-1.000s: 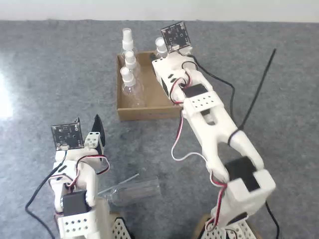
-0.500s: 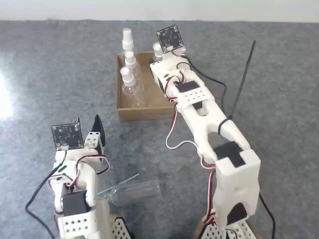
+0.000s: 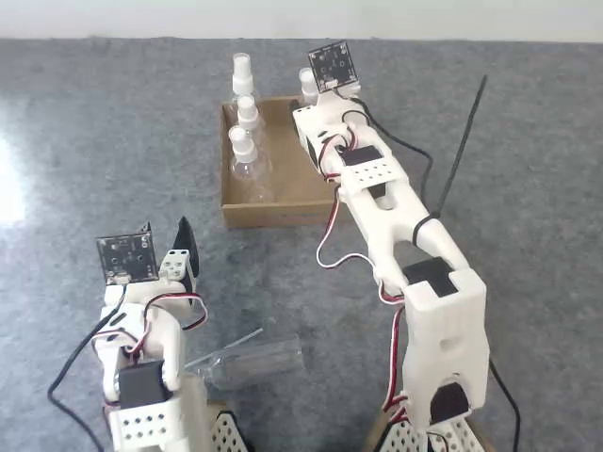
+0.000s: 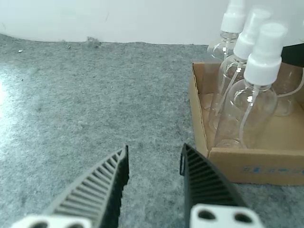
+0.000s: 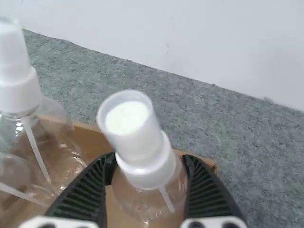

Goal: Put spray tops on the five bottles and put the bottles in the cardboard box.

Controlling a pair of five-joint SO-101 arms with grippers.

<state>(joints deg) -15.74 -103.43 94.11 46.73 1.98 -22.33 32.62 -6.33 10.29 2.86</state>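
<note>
While fourth capped bottle is gripped at neck by right fingers, closed on it over far corner of cardboard box, three capped bottles are seen standing inside. Fifth bottle is found lying on counter; capping judged outstanding. Left fingers parted, empty.

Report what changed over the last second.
The right arm straightened, its elbow swinging inward toward the other arm, while the right pincer kept its hold on the bottle at the box's far right corner. The left pincer, standing bottles and lying bottle stayed put.
</note>
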